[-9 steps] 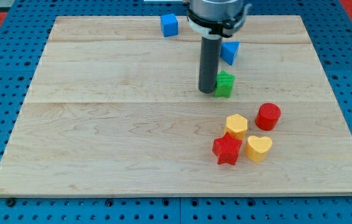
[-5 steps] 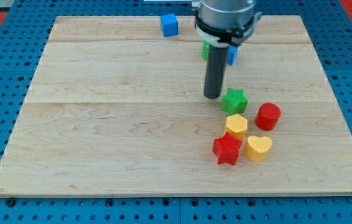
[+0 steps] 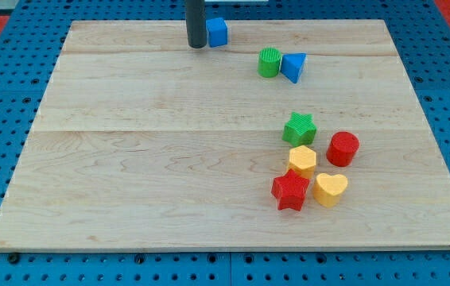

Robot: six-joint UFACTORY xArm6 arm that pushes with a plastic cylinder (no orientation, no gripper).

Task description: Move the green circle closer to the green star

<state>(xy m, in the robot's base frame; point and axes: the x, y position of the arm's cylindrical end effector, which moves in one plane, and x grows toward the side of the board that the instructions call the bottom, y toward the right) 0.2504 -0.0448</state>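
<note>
The green circle [image 3: 269, 62] stands upright, its round axis vertical, near the worktop's [image 3: 129, 175] top, touching the blue triangle [image 3: 293, 67] on its right. The green star [image 3: 299, 129] lies well below it, just above the yellow hexagon [image 3: 302, 160]. The rod stands vertical; my tip [image 3: 197, 46] rests just left of the blue cube [image 3: 217, 32], holding nothing.

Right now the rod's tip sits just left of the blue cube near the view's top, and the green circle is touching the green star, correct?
Not quite. In the camera view my tip is indeed just left of the blue cube, but the green circle is not touching the green star: it stands well above it, beside the blue triangle.
</note>
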